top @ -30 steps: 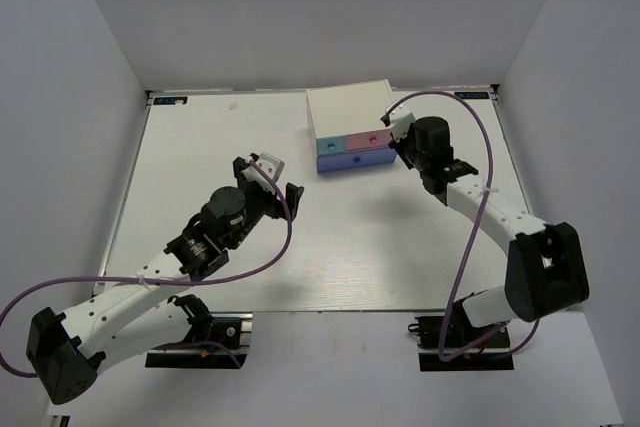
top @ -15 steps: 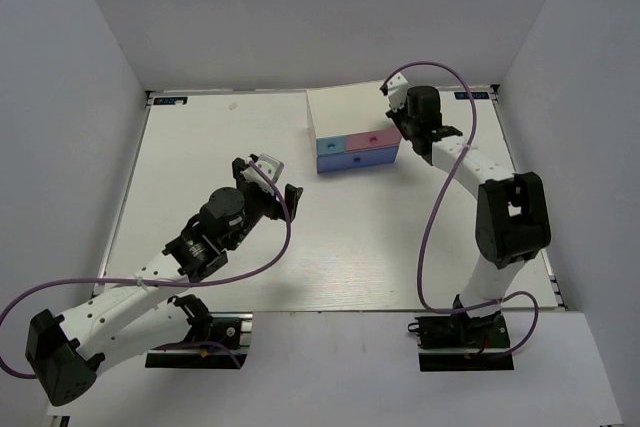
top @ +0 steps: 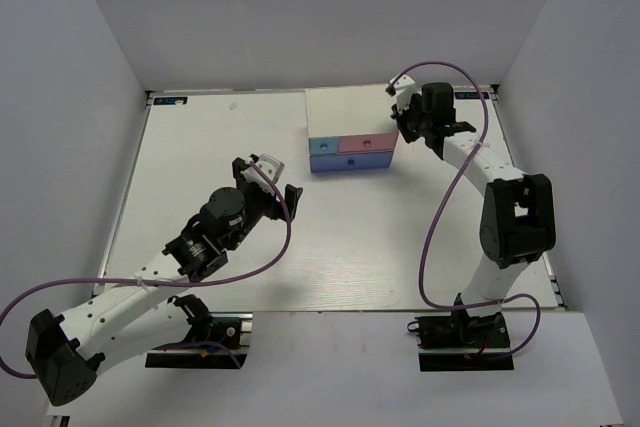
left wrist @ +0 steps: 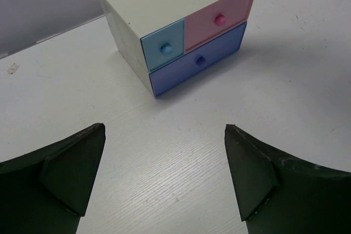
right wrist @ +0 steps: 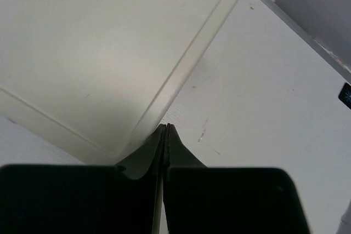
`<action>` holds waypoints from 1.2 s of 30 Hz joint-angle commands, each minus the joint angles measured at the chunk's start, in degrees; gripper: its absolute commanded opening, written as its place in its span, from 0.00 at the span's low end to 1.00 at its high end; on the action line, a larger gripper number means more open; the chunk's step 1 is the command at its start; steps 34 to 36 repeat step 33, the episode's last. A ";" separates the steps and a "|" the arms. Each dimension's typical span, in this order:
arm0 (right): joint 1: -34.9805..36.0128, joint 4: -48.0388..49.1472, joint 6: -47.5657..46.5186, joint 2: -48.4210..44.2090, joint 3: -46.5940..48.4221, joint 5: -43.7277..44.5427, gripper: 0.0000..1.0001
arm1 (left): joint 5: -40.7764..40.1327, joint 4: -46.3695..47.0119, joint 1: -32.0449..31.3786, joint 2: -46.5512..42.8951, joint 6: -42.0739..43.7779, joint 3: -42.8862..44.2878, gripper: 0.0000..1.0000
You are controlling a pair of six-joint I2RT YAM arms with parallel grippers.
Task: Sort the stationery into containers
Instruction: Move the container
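Note:
The containers are the drawers of a small white box (top: pixel 345 109) at the back of the table: a light blue front (top: pixel 325 146), a pink front (top: pixel 367 142) and a wider periwinkle front (top: pixel 352 161). All three look pushed in. My right gripper (top: pixel 405 119) is shut with nothing in it. Its tips (right wrist: pixel 166 128) rest against the top edge of the box's white side wall (right wrist: pixel 98 53). My left gripper (top: pixel 277 179) hangs wide open above bare table, well in front of the drawers (left wrist: pixel 200 61). The stationery is out of view.
The white table (top: pixel 400 237) is walled by grey panels on the left, back and right. A purple cable loops from each arm. The right arm's elbow (top: pixel 515 217) stands near the right edge.
The right gripper has left the pink drawer's right end and swung back to the box's right side. The box front has shifted slightly left. The left arm has not moved.

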 commanded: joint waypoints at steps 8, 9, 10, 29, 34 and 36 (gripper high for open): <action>0.70 -0.41 2.14 -4.70 -1.32 4.10 0.00 | -0.84 0.00 0.20 -1.16 0.26 0.16 0.99; 0.61 -0.06 2.23 -5.31 -3.50 5.71 0.00 | -0.84 0.00 0.20 -1.16 0.26 0.16 0.99; 0.44 0.47 2.14 -5.93 -4.65 6.68 0.00 | -0.84 0.00 0.20 -1.16 0.26 0.16 0.99; 0.43 -1.46 12.16 -51.28 -31.29 -8.59 0.90 | 2.22 -1.85 0.20 -0.02 1.32 0.69 0.99; 0.52 -0.58 11.89 -55.06 -34.02 -11.75 0.90 | 4.16 -2.98 0.20 0.51 1.32 1.22 0.99; 0.52 -0.58 11.89 -55.06 -34.02 -11.75 0.90 | 4.16 -2.98 0.20 0.51 1.32 1.22 0.99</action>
